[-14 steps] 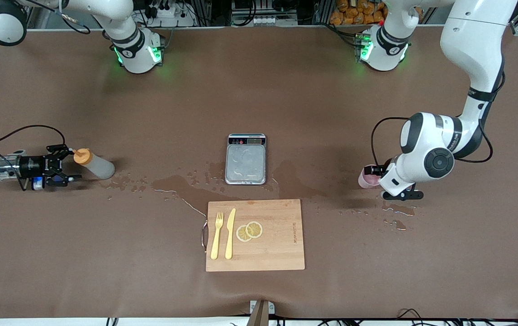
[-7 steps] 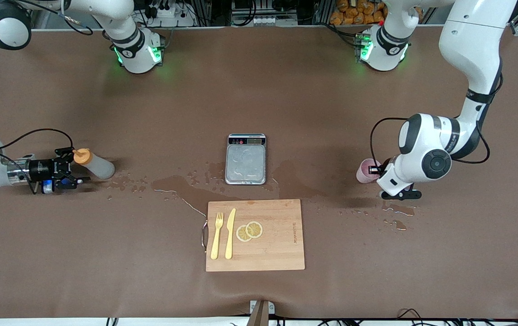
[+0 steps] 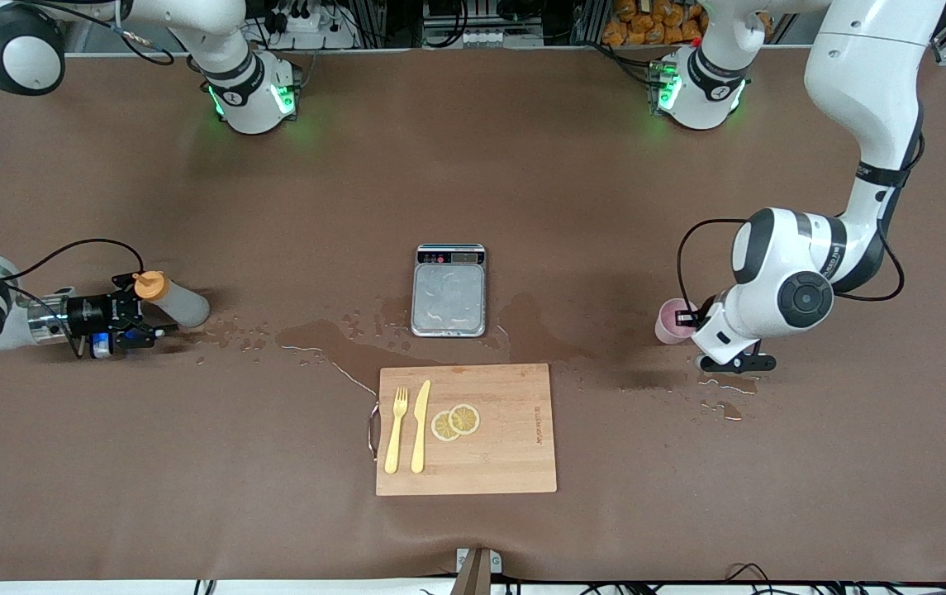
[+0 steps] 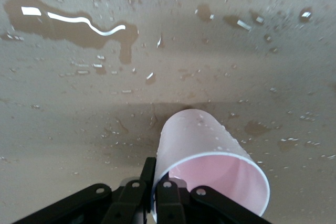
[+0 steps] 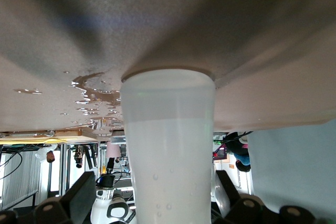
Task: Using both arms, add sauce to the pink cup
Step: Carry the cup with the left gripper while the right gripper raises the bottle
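Pinching the rim of the pink cup [image 4: 212, 169], the left gripper [image 3: 690, 315] has its fingers pressed together on the cup's wall at the left arm's end of the wet brown table [image 3: 687, 463]. At the right arm's end, the right gripper [image 3: 144, 311] stands spread, a finger on each side of the upright sauce bottle [image 3: 173, 298] near its orange cap. Between them sit a steel scale [image 3: 449, 290] and a wooden cutting board [image 3: 467, 430].

Front view high across the table [image 3: 192, 512], facing both bases, left wrist view very close over the cup [image 4: 210, 171], right wrist view close on the bottle [image 5: 168, 150], each shared with front view
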`<state>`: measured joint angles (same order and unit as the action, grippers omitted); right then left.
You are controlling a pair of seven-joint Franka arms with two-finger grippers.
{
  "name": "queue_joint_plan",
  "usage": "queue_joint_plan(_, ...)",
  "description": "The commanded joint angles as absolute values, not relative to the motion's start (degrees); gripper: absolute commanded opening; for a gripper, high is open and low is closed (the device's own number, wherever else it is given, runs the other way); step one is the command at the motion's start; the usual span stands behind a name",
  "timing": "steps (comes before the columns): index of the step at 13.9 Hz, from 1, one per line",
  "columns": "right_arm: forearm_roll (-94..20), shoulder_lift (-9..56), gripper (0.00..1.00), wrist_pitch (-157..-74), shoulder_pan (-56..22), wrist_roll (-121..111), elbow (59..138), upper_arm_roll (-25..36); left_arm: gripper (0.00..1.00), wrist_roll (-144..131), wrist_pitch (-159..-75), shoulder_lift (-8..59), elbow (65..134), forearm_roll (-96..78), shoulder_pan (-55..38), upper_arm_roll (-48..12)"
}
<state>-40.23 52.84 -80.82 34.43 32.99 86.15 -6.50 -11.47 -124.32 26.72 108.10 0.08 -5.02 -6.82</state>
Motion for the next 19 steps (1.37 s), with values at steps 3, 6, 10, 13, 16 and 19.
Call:
queue_joint_plan(3, -41.0, 53.5, 0.58, -79.9, 34.3, 31.3, 85.1, -6.4, 0.0, -16.1, -124.1, 23.6, 107.4, 0.4, -5.2, -8.9)
queue_joint_plan(6, -41.0, 53.5, 0.39, -79.9, 34.3, 31.5, 84.8, -6.4, 0.0, -20.4, -123.5, 23.0, 105.8, 0.4, -5.2, -11.0)
queue_joint_plan(10, -41.0, 53.3, 0.36, -79.7, 33.5, 31.6, 84.5, -6.4, 0.0, -27.7, -117.9, 22.1, 102.1, 0.4, -5.5, -14.8)
queue_joint_plan(13, -40.6, 52.6, 0.37, -78.8, 32.5, 34.7, 83.0, -6.4, 0.0, -36.9, -116.9, 22.7, 99.8, 0.5, -7.9, -18.5)
queue_joint_plan(16, -38.6, 51.7, 0.38, -77.7, 30.4, 38.0, 80.5, -6.3, 0.0, -44.3, -116.9, 24.4, 97.0, 0.5, -13.6, -18.6)
queue_joint_plan(19, -38.3, 51.2, 0.4, -77.7, 28.9, 41.2, 78.7, -6.3, 0.0, -51.0, -116.9, 27.4, 93.6, 0.4, -19.4, -18.6)
